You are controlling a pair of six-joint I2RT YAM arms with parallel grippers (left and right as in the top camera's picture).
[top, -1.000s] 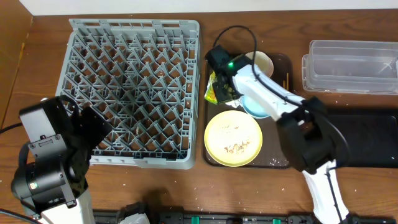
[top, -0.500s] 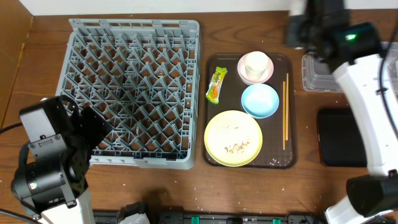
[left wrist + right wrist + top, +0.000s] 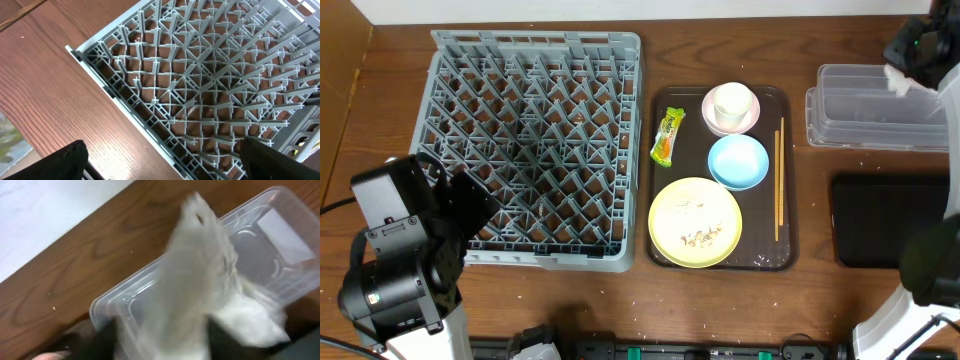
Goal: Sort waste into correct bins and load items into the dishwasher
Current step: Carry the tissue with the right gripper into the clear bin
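Right end effector [image 3: 160, 337] pinches the crumpled white wrapper piece [image 3: 200, 280] over the clear container [image 3: 265, 240], unreleased; left end effector [image 3: 170, 160] is spread; snack wrapper [image 3: 666, 137], cup [image 3: 732, 103], light blue bowl [image 3: 737, 162], plate [image 3: 695, 222] and chopsticks [image 3: 779, 180] lie on the tray [image 3: 762, 245], dish rack [image 3: 535, 150] unloaded.

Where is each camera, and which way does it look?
Overhead: above the table, looking down at dish rack, tray, left arm, right arm.
Left wrist: on the left arm, looking down at dish rack's corner; left gripper fingers show.
Right wrist: on the right arm, facing the clear container; blurred white wrapper, right gripper fingers show.
Shared: overhead and left wrist see the dish rack.
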